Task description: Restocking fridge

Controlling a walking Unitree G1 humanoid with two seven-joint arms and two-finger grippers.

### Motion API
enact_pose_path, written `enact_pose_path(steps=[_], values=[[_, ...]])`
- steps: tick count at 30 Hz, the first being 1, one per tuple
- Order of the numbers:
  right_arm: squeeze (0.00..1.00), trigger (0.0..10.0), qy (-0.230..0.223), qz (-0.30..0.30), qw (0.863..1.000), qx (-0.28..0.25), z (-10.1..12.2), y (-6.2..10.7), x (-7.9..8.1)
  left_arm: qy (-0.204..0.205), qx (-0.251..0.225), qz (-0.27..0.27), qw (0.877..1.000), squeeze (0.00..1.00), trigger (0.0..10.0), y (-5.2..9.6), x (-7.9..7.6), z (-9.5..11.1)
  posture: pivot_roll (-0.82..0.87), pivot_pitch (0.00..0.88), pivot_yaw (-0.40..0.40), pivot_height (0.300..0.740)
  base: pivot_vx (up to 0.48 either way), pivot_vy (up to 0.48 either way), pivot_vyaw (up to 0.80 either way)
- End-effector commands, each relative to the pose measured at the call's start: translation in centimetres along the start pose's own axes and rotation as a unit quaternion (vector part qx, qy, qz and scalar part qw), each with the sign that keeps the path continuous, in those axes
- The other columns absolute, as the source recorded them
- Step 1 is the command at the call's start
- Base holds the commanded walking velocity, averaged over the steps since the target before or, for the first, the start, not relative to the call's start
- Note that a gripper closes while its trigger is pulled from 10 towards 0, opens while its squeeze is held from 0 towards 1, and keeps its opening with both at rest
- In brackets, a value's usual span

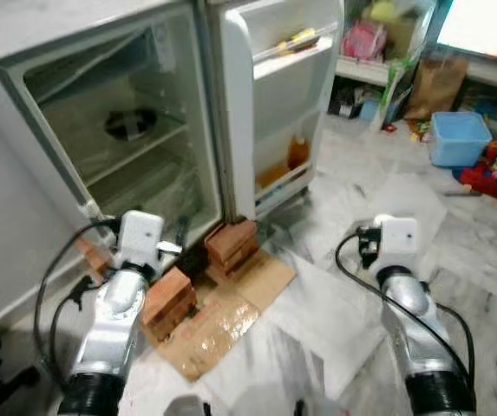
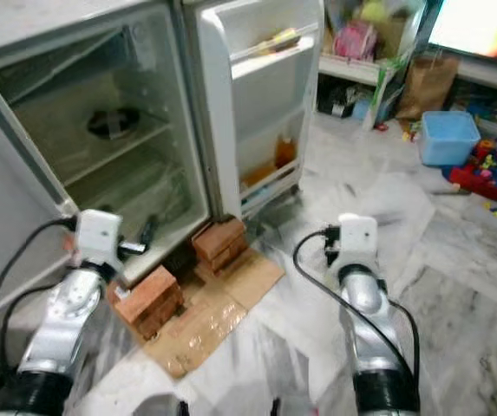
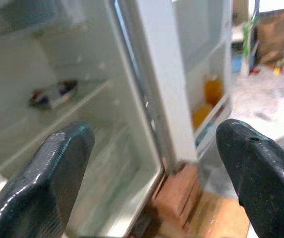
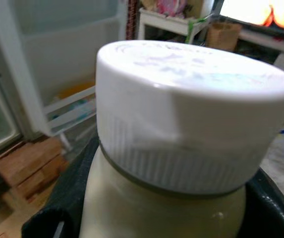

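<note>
The fridge (image 1: pixel 31 104) stands open ahead on my left, its door (image 1: pixel 274 95) swung out to the right. On a shelf inside lies a dark dish (image 1: pixel 131 124). An orange bottle (image 1: pixel 297 152) stands in the door's lowest rack and a yellow item (image 1: pixel 300 39) lies in the top one. My left gripper (image 3: pixel 156 134) is open and empty, low in front of the fridge's bottom compartment. My right gripper (image 4: pixel 171 203) is shut on a bottle (image 4: pixel 161 213) of cream-coloured liquid with a white screw cap (image 4: pixel 191 114), held over the floor to the right of the door.
Brick stacks (image 1: pixel 231 243) (image 1: pixel 170 299) prop the fridge's base, with flattened cardboard (image 1: pixel 231 316) in front of them. A blue bin (image 1: pixel 458 137), toys (image 1: pixel 491 169) and a brown paper bag (image 1: pixel 436 85) sit at the far right. The marble floor (image 1: pixel 335 295) is white and grey.
</note>
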State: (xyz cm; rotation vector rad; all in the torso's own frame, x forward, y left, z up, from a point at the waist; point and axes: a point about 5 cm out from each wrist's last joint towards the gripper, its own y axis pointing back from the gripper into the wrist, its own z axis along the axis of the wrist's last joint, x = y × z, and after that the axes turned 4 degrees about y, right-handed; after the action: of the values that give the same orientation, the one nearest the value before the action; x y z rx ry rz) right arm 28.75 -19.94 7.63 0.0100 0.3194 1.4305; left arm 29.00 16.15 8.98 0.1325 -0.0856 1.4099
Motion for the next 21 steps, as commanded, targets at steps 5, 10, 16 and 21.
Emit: enact_pose_path(steps=[5,10,16,21], values=[[0.00,10.0,0.018,0.031,0.998,-0.060,3.1,-0.1,0.0,0.018,0.003,0.048,0.999,0.00,10.0,-0.2,1.8,-0.7,-0.02,0.000,-0.030,0.716,0.000,-0.455,0.00],[0.00,10.0,0.019,0.034,0.997,-0.063,3.5,-1.0,-0.2,0.024,0.008,0.066,0.998,0.00,10.0,-0.2,2.0,-1.3,-0.01,0.000,-0.057,0.716,0.000,-0.469,0.00],[0.00,10.0,0.013,0.046,0.997,-0.062,3.6,-1.1,0.5,0.029,0.004,0.074,0.997,0.00,10.0,0.4,2.3,-1.4,0.02,0.000,-0.067,0.716,0.000,-0.469,0.00],[0.00,10.0,-0.009,0.060,0.997,-0.051,2.6,-0.5,2.1,0.034,0.012,0.084,0.996,0.00,10.0,1.0,2.8,-2.0,0.05,0.000,-0.063,0.716,0.000,-0.262,0.00]])
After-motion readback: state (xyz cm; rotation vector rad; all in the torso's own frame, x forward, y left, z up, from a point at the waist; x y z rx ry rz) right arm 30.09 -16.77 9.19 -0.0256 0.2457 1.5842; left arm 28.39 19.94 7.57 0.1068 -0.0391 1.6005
